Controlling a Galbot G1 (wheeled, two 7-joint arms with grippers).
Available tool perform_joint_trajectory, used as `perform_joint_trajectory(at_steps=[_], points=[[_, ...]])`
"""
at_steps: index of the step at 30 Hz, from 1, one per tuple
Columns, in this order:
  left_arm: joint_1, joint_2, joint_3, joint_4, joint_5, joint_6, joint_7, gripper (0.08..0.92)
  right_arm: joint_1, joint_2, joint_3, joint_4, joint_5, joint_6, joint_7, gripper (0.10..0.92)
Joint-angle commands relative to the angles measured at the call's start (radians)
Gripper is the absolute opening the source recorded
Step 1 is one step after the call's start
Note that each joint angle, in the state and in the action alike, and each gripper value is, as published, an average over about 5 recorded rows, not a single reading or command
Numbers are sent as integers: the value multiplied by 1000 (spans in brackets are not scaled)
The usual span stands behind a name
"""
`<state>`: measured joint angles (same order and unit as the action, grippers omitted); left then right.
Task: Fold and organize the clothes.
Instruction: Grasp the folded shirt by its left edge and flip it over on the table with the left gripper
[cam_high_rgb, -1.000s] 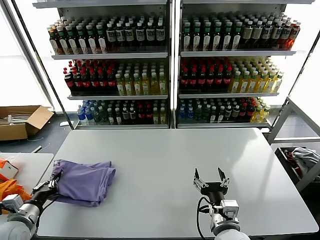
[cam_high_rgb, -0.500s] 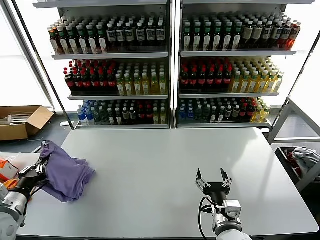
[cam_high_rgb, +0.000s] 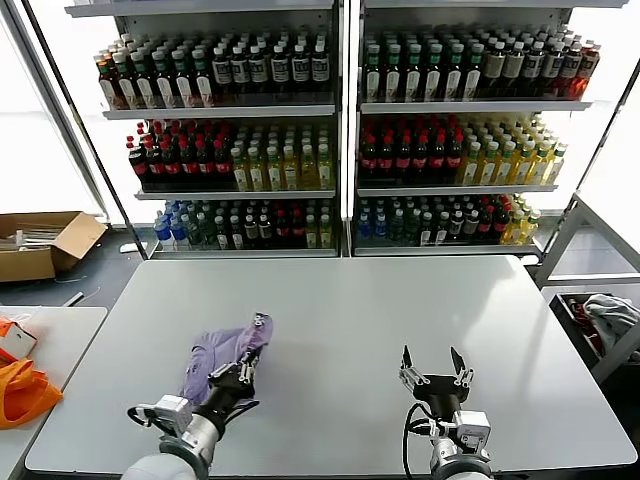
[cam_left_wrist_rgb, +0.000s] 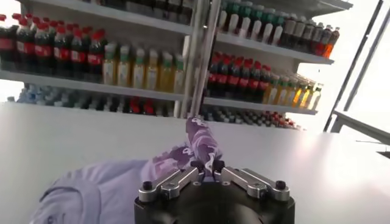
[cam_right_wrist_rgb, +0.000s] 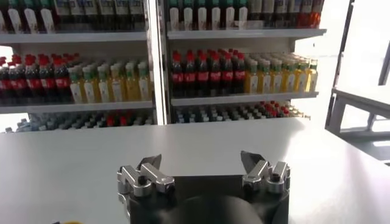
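The lavender T-shirt (cam_high_rgb: 222, 358) hangs bunched from my left gripper over the white table (cam_high_rgb: 330, 310), left of the middle near the front edge. My left gripper (cam_high_rgb: 244, 369) is shut on a fold of it. In the left wrist view the gripper (cam_left_wrist_rgb: 206, 166) pinches a twisted strip of the T-shirt (cam_left_wrist_rgb: 202, 140) that stands up from the jaws, with the rest of the shirt spread below. My right gripper (cam_high_rgb: 433, 367) is open and empty over the table's front right part; in the right wrist view it (cam_right_wrist_rgb: 202, 164) shows nothing between its fingers.
An orange cloth bag (cam_high_rgb: 22, 388) lies on a side table at the left. A cardboard box (cam_high_rgb: 45, 243) sits on the floor at far left. Shelves of bottles (cam_high_rgb: 340, 130) stand behind the table. A grey-white fabric bundle (cam_high_rgb: 612, 315) sits at right.
My left gripper has carried the T-shirt from the table's left edge rightward. The right gripper has shifted only slightly to the right.
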<state>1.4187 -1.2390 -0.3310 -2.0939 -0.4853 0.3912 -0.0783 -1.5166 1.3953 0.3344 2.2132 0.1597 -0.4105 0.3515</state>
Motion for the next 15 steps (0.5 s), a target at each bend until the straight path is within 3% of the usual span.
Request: perform_joint_trajectory(at_steps=[1,4,9,15], points=[[-136,-136,261,192,122,-55,0,124,-24,19,-12,-18,-25,-5,-3,823],[-142,-150,265,198,92,-87,2,146,-16,19,-25,-25,-31,-8,-2,823],[-146,-153,268,153,11,-124,8,276,6,20,-43,-33,-15,-21,3,823],[-136,-99,194,91,58,-114,-12,449,56,-4,-81,-59,161,-51,30,823]])
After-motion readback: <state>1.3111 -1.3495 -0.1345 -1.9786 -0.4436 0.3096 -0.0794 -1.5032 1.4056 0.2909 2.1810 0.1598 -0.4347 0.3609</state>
